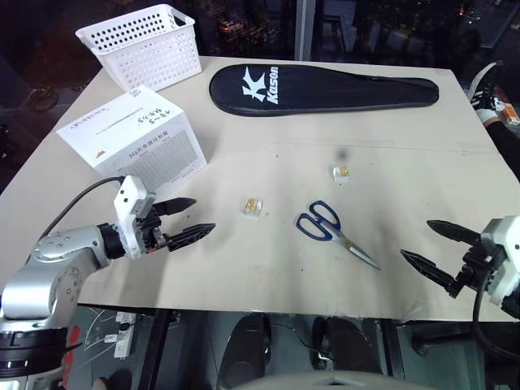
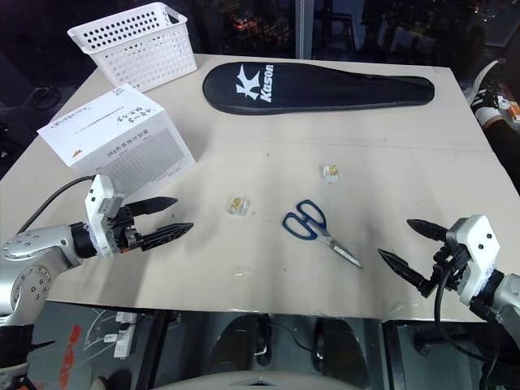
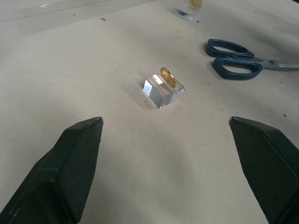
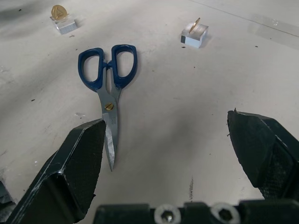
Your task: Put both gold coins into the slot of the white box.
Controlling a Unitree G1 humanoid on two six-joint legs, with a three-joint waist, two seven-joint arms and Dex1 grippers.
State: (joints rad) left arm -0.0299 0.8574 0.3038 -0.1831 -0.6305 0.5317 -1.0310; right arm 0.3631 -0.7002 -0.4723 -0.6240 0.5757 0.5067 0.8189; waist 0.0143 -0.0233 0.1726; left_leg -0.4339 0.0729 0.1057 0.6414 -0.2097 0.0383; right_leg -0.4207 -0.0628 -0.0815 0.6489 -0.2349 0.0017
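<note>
Two gold coins stand on small clear square blocks on the beige table: one (image 1: 252,206) left of centre, the other (image 1: 342,171) farther back and to the right. The white box (image 1: 134,138) with black handwriting sits at the left, and a thin dark slot line (image 1: 110,120) runs along its top face. My left gripper (image 1: 203,214) is open and empty just above the table. It points at the nearer coin (image 3: 164,86), a short way from it. My right gripper (image 1: 415,238) is open and empty near the front right edge, and both coins (image 4: 195,33) lie well beyond it.
Blue-handled scissors (image 1: 329,227) lie between the two grippers, with the blades pointing front right. A white perforated basket (image 1: 146,45) stands at the back left. A black racket cover (image 1: 325,88) lies across the back. The table's front edge (image 1: 268,313) is close under both grippers.
</note>
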